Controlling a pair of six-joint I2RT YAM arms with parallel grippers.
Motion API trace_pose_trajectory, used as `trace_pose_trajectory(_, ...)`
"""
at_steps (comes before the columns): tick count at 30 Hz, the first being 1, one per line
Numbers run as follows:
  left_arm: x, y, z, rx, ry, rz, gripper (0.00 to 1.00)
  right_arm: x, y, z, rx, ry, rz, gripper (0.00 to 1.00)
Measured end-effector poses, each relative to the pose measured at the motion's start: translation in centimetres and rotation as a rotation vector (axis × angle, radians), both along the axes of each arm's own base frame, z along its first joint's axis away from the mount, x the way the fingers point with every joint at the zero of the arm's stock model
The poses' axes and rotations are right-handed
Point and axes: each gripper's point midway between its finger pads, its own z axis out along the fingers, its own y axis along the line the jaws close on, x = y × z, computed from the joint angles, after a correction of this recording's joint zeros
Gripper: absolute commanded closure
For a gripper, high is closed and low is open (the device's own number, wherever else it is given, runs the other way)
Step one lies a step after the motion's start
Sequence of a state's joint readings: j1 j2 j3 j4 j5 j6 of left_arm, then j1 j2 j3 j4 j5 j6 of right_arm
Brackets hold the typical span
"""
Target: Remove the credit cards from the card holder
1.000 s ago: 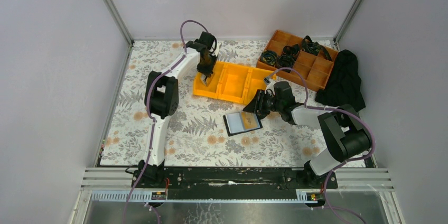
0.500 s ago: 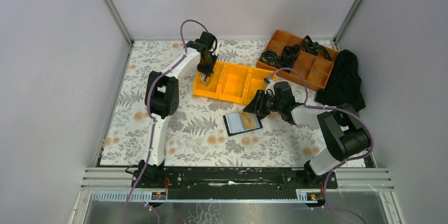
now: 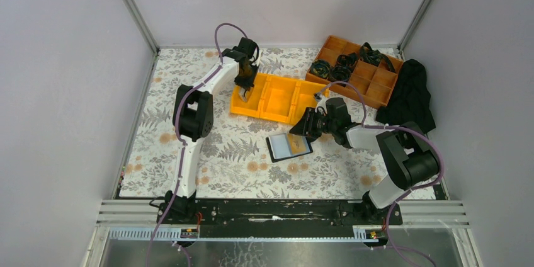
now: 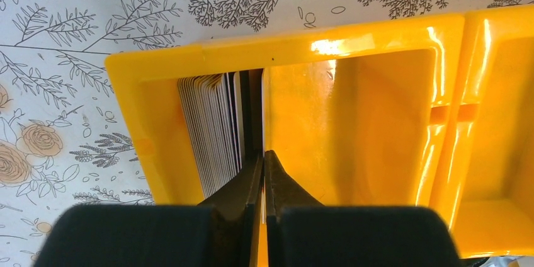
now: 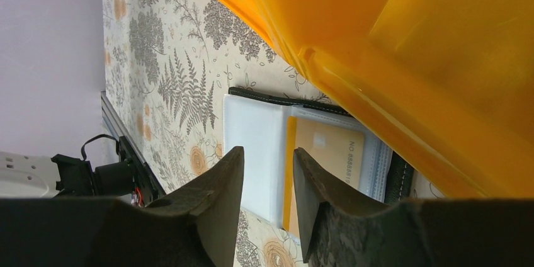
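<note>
Okay, left gripper is down in the left-end compartment of the yellow bin. Its jaws are pressed together right beside the stack of credit cards standing on edge there; can't tell whether a thin card is pinched between them. Right gripper hangs roughly half open over the card holder, nothing in it. Holder lies open on the worktop on the near side of the bin, with one tan card in a sleeve. Step in hand looks like pulling that tan card. I'd come in at the sleeve mouth, pinch only the card and not the plastic, then draw it out flat and slow along the sleeve; otherwise the light holder will likely lift or drag along. Sleeves are clear, floppy, slightly glossy film. Cards are thin, stiff rectangles, probably slippery. Bin is hard, glossy moulded plastic, and the worktop covering is a matte floral print.
</note>
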State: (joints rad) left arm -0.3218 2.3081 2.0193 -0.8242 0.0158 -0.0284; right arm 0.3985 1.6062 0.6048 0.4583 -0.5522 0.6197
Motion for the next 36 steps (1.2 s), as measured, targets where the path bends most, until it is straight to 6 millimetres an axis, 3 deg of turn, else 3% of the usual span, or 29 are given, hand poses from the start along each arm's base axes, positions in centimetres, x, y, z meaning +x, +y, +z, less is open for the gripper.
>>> trace_pose_trajectory(25,0.0,0.3,0.1,0.006,-0.003,0.029,0.87,-0.2,0.5,0.3,0.031,0.004,0.022,0.58)
trace_pose_trajectory(36,0.1,0.3,1.2,-0.004,-0.023,0.032,0.86,-0.1,0.6,0.1,0.038,0.006,0.025,0.58)
